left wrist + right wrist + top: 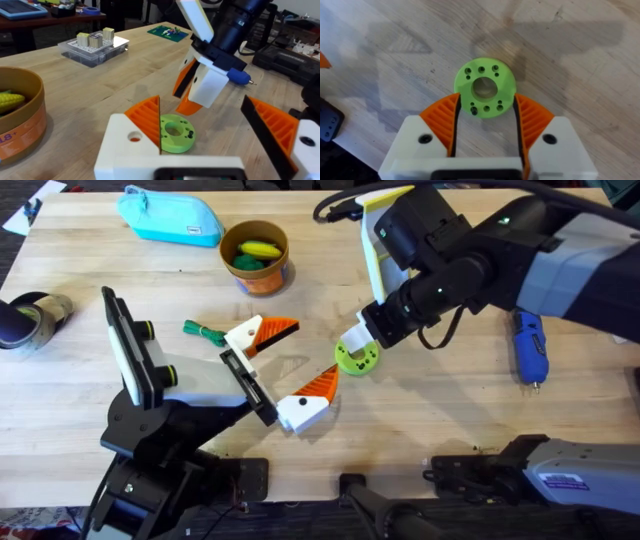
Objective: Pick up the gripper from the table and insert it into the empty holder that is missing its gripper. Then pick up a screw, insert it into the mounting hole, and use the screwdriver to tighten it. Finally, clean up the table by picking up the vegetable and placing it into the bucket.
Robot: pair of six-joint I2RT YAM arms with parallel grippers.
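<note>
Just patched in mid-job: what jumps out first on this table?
The bright green ring at mid-table, with the right claw open around it, orange pads on either side. The left claw gapes open just beside it. The blue screwdriver lies at the table's right.

Both arms are black-bodied, the right arm (560, 250) partly clad in grey shells with a small green light. Each ends in white blocky jaws faced with orange ribbed pads — the left gripper (285, 370) and the right gripper (487, 127) alike. Round screw holes mark the white blocks; a black cable loops off what seems the right wrist.
</note>
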